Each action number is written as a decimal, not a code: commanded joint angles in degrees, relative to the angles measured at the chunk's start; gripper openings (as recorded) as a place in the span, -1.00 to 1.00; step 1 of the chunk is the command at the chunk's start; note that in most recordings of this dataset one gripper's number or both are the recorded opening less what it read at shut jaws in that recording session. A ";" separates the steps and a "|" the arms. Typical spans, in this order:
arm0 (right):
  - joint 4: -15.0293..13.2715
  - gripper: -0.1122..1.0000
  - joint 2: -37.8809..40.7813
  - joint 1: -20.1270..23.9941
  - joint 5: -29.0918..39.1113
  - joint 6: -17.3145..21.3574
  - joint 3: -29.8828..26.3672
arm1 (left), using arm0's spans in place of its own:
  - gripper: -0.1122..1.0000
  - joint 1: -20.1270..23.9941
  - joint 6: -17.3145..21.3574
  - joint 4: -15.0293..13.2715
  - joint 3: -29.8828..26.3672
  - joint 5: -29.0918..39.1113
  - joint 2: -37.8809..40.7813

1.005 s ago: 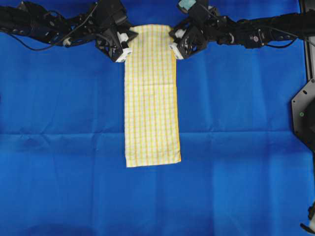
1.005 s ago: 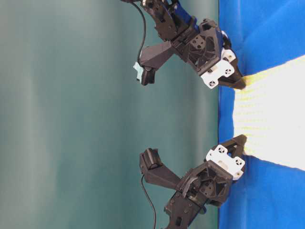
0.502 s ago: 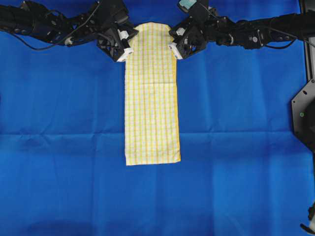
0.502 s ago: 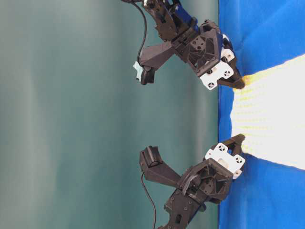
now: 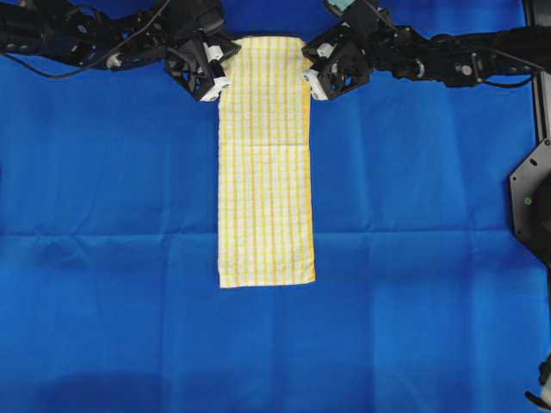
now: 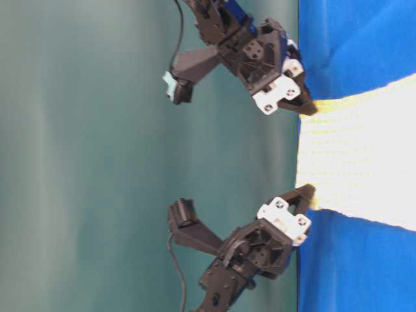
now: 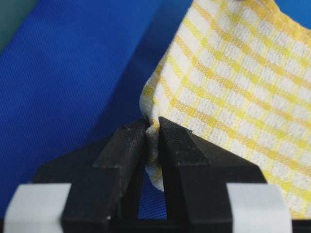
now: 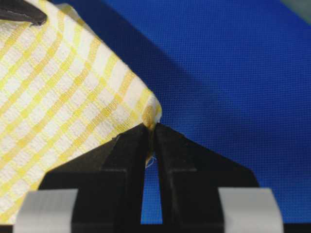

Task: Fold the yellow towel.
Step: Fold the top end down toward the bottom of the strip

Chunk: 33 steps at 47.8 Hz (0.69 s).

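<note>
The yellow towel lies as a long narrow strip of yellow and white checks down the middle of the blue cloth. Its far end is lifted off the cloth. My left gripper is shut on the far left corner of the yellow towel, the cloth pinched between the black fingertips. My right gripper is shut on the far right corner of the yellow towel. In the table-level view both grippers, left and right, hold the towel's end raised.
A large plain blue cloth covers the table. A black stand sits at the right edge. Both black arms reach in from the far corners, left arm and right arm.
Both grippers have closed on the towel's far corners and lifted that end, drawing it slightly toward the far side. The near end of the towel has stayed in place.
</note>
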 commanded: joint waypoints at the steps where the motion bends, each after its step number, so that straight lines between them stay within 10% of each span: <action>1: 0.09 -0.71 -3.16 0.00 -0.44 -0.09 0.35 | -0.68 -0.70 0.09 -0.09 -0.53 0.35 -3.52; 33: 5.01 -0.71 -9.49 17.40 -4.75 0.00 9.14 | -0.68 -18.54 -2.99 -0.53 7.47 1.14 -8.96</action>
